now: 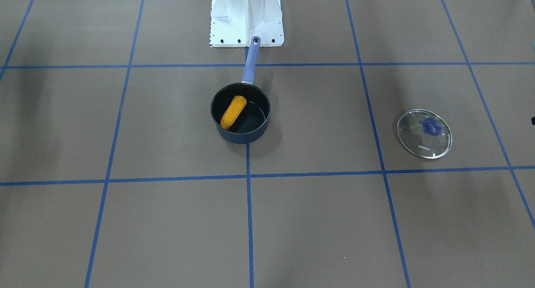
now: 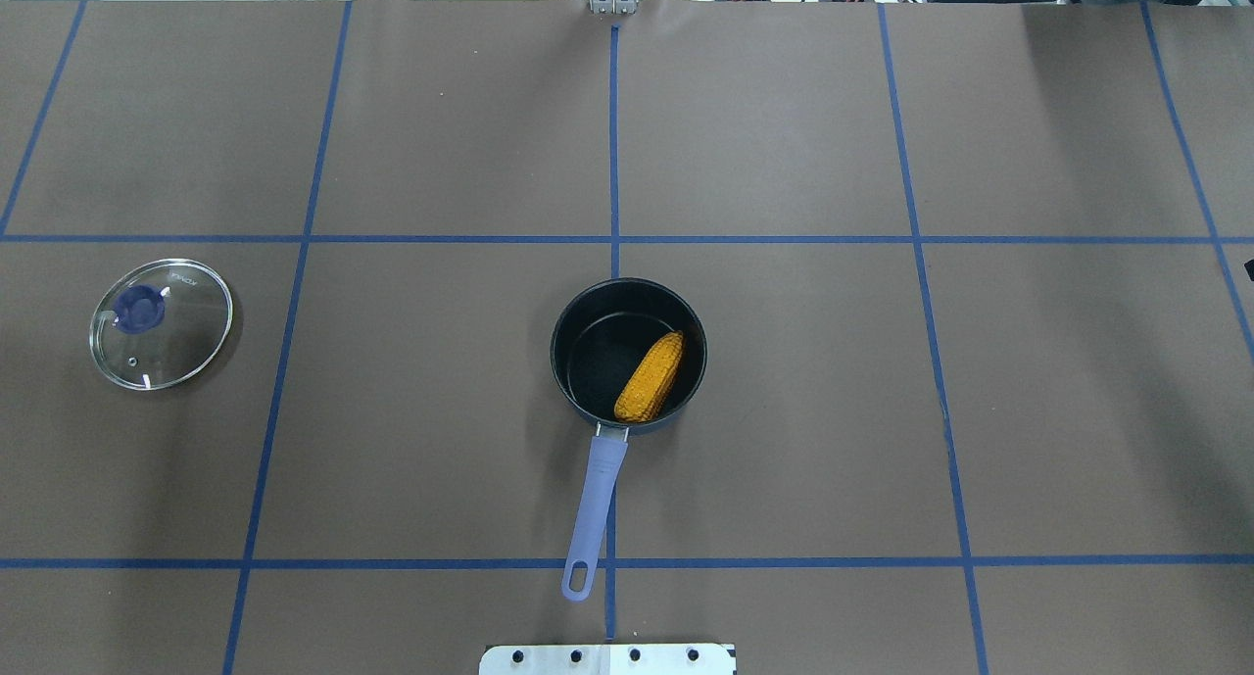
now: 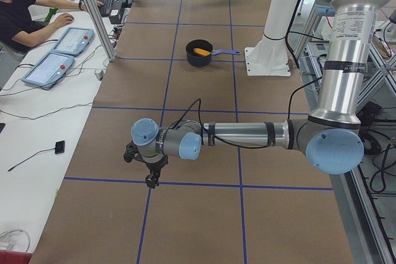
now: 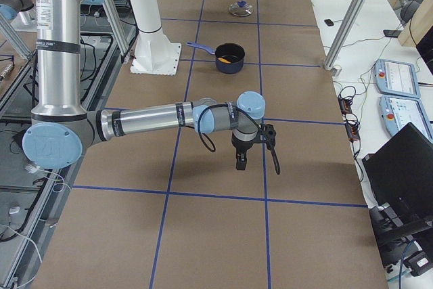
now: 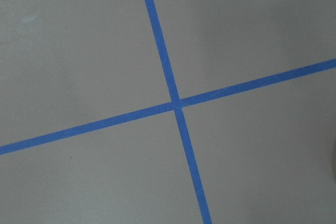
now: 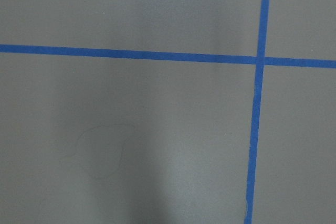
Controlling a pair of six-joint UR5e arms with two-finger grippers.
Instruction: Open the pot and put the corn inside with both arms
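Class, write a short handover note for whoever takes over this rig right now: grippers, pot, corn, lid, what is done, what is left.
Left gripper: over the table, far from the pot; open or shut cannot be told.
Right gripper: the same.
Pot: mid-table, uncovered, handle toward the robot's base.
Corn: lying inside the pot.
Lid: flat on the table on the robot's left, apart from the pot.
Done: lid off, corn in.
Left: nothing visible.
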